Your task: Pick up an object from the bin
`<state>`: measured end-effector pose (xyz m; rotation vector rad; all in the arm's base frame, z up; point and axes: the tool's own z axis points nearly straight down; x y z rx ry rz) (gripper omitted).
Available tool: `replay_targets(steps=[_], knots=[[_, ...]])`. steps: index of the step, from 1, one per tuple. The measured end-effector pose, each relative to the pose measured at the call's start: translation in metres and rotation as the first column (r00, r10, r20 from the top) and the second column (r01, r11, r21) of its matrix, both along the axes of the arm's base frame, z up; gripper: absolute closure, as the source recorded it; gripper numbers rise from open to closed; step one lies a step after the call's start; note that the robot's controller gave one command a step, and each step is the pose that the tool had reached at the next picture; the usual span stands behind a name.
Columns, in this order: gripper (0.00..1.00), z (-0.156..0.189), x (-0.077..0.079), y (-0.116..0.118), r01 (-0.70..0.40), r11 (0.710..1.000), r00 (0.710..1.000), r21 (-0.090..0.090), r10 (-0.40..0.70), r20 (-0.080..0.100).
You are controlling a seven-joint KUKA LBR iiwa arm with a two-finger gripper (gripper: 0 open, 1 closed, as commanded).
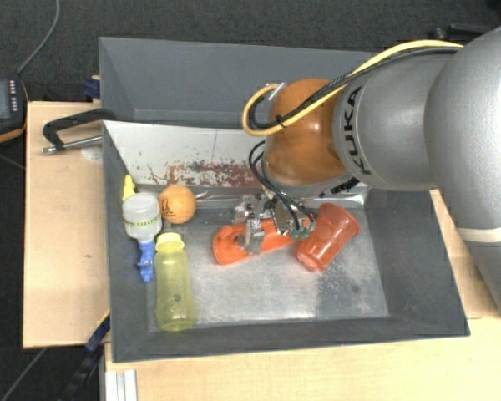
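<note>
The grey KUKA arm (401, 115) comes in from the right and bends down over the middle of the grey metal bin (259, 299); its orange wrist cover (299, 140), looped with yellow and black cables, hangs above the back part of the floor; the gripper (255, 229) sits low at the bin's centre, right over a flat orange plastic piece (225, 247) that lies on the floor there, and appears to touch its top; whether the claw is spread or pressed together cannot be told (wires and metal parts crowd that spot). By the left wall a yellow-green translucent bottle (174, 286) lies lengthwise, cap toward the back; a red plastic cup (327, 236) lies on its side just right of the gripper, close to the orange piece; an orange ball (177, 204) rests near the back-left corner; beside it is a white-capped container (141, 215), with a small blue item (145, 263) just in front of it and a bit of yellow (129, 186) behind it.
</note>
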<state>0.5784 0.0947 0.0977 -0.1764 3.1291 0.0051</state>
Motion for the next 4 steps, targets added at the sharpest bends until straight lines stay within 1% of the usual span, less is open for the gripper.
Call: replay_targets(steps=[1, 2, 3, 4], knots=[[1.0, 0.012, -0.003, 0.0, 0.0, 1.0, 1.0, -0.001, 0.0, -0.01], [1.0, 0.042, -0.001, 0.0, 0.0, 1.0, 1.0, 0.0, 0.0, -0.001], [1.0, 0.058, 0.001, 0.001, 0.0, 1.0, 1.0, 0.001, 0.0, 0.004], [1.0, 0.067, 0.002, 0.001, 0.0, 1.0, 1.0, 0.002, 0.0, 0.009]])
